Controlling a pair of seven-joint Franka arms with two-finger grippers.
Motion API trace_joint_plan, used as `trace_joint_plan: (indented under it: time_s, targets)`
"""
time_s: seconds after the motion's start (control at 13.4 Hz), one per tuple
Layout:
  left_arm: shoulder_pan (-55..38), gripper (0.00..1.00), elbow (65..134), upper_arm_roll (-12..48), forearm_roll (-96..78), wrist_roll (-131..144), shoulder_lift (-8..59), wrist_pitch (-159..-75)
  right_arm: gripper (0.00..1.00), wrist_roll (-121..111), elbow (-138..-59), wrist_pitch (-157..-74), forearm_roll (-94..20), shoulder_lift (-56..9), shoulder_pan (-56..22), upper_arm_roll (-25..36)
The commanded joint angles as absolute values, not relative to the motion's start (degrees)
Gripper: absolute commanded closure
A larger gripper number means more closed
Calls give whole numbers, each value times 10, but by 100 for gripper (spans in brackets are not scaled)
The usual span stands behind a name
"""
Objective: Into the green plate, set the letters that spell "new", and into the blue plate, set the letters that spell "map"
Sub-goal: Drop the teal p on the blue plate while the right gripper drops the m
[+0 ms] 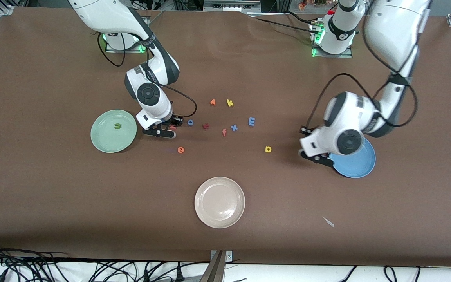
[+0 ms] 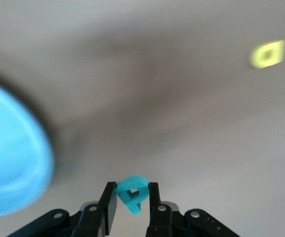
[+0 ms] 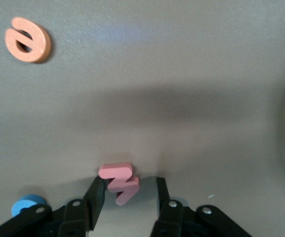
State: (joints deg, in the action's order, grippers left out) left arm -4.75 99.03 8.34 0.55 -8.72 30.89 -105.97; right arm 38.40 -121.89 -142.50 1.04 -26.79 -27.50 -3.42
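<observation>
My right gripper (image 1: 167,131) is low on the table next to the green plate (image 1: 104,141), which holds the green n (image 1: 117,125). Its jaws straddle the red-pink w (image 3: 119,181): one finger touches it, the other stands a gap away. The orange e (image 1: 181,149) (image 3: 28,39) lies nearer the camera. My left gripper (image 1: 314,158) (image 2: 131,197) is shut on the teal p (image 2: 132,193), held above the table beside the blue plate (image 1: 360,166) (image 2: 9,163). The yellow a (image 1: 268,149) (image 2: 267,54) and blue m (image 1: 251,121) lie on the table.
Loose letters lie mid-table: blue o (image 1: 190,122), dark red t (image 1: 206,126), orange f (image 1: 224,132), blue x (image 1: 233,127), yellow k (image 1: 230,103), another orange letter (image 1: 212,102). A beige-white plate (image 1: 219,213) sits nearer the camera. A small white scrap (image 1: 328,221) lies toward the left arm's end.
</observation>
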Motion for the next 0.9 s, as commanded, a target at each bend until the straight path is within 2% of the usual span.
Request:
trace_joint_plan:
  time_s: [0.0, 0.15, 0.3, 0.45, 0.52, 0.6, 0.67, 0.82]
  targets:
    - [11, 83, 997, 92, 41, -203, 298, -1046, 55, 374, -1212, -1447, 7, -280, -275, -35]
    - [33, 82, 997, 92, 64, -242, 305, -1052, 57, 374, -1211, -1457, 7, -285, -275, -35]
    - [43, 81, 996, 92, 95, -249, 329, -1091, 71, 374, -1211, -1457, 7, -286, -276, -35]
    - [54, 73, 996, 92, 98, -250, 344, -1121, 88, 374, -1211, -1455, 7, -283, -275, -35]
    - [54, 47, 997, 92, 108, -250, 345, -1123, 88, 373, -1211, -1452, 6, -278, -275, -33]
    - [51, 4, 997, 93, 119, -250, 344, -1123, 88, 368, -1211, -1450, 6, -266, -274, -28]
    - [49, 0, 995, 94, 121, -249, 341, -1121, 88, 361, -1211, -1439, 7, -252, -273, -9]
    - [52, 0, 993, 97, 102, -229, 325, -1116, 88, 295, -1200, -1373, 6, -219, -272, 32]
